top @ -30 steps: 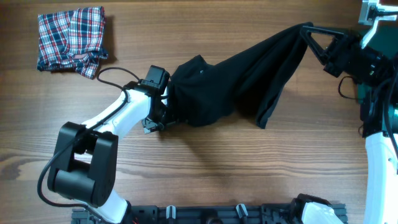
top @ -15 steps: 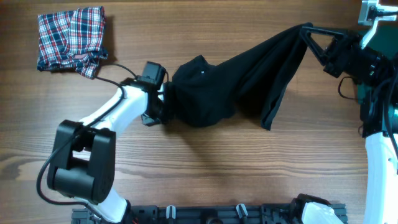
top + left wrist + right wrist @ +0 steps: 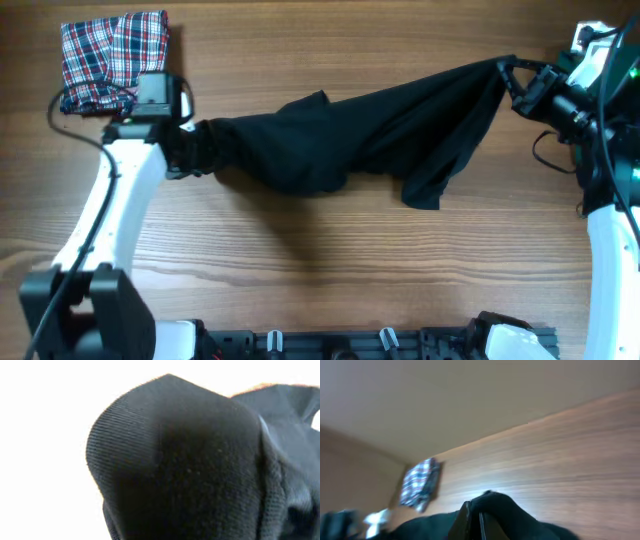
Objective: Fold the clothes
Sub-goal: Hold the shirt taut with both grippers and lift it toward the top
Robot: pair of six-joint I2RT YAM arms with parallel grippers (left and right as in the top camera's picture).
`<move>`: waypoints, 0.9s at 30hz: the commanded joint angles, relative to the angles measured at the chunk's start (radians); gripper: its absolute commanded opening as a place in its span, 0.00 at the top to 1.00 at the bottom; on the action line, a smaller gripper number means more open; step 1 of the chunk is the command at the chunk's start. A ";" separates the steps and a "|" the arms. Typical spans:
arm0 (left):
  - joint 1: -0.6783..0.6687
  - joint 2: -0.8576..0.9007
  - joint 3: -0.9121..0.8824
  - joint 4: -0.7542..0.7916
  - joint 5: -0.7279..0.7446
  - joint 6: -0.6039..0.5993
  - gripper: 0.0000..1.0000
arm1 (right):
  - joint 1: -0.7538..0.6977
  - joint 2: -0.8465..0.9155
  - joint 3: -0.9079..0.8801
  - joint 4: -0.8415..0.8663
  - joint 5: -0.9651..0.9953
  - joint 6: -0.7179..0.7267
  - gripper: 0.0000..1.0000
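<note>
Black shirt (image 3: 340,140) hangs stretched between my left gripper (image 3: 192,152) and right gripper (image 3: 508,75), each clamped on an end. I see plaid (image 3: 112,60) bunched on the worktop (image 3: 300,280).

black shirt (image 3: 370,140) stretched across table, plaid garment (image 3: 110,60) folded

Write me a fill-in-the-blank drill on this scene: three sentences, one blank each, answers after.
1. The garment held taut between the left end effector and the right end effector is ____ in colour.
2. The folded plaid garment lies closer to the ____ end effector.
3. The table shows a ____ grain.
Missing words: black; left; wood.
</note>
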 commanded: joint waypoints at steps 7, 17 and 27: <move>0.080 -0.164 0.039 -0.035 -0.074 0.032 0.96 | -0.005 0.057 0.018 -0.053 0.314 -0.027 0.96; 0.085 -0.213 0.135 -0.107 -0.068 0.031 0.96 | -0.004 0.061 0.112 -0.066 0.308 -0.027 0.96; 0.085 -0.320 0.210 -0.175 -0.014 0.027 0.96 | -0.004 0.050 0.173 -0.112 0.286 -0.026 0.96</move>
